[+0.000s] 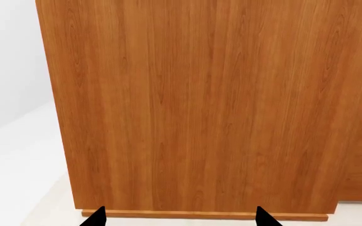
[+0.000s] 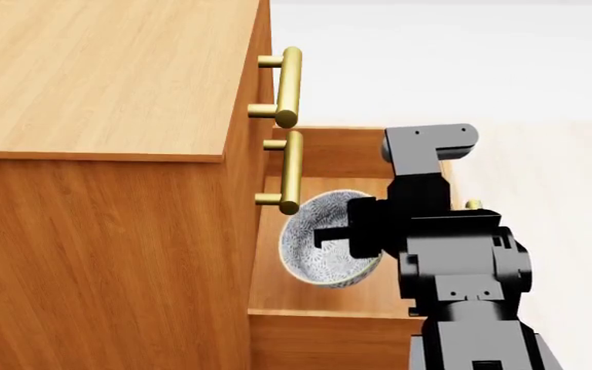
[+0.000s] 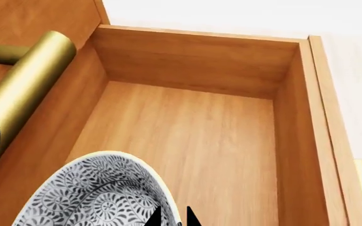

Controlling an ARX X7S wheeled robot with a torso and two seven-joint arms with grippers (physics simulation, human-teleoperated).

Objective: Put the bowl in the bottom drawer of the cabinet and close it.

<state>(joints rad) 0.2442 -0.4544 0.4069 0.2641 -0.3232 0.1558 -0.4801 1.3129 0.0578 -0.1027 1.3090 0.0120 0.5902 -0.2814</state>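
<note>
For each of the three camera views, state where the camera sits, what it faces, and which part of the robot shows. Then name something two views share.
Head view: on the robot's head, looking down over the cabinet and its open bottom drawer; the right arm shows, its right gripper holding the bowl.
Left wrist view: by the left gripper, facing the cabinet's plain side; only two black fingertips show.
Right wrist view: by the right gripper, looking into the drawer; fingertips pinch the bowl's rim.
Shared: head and right wrist views both show bowl and drawer.
</note>
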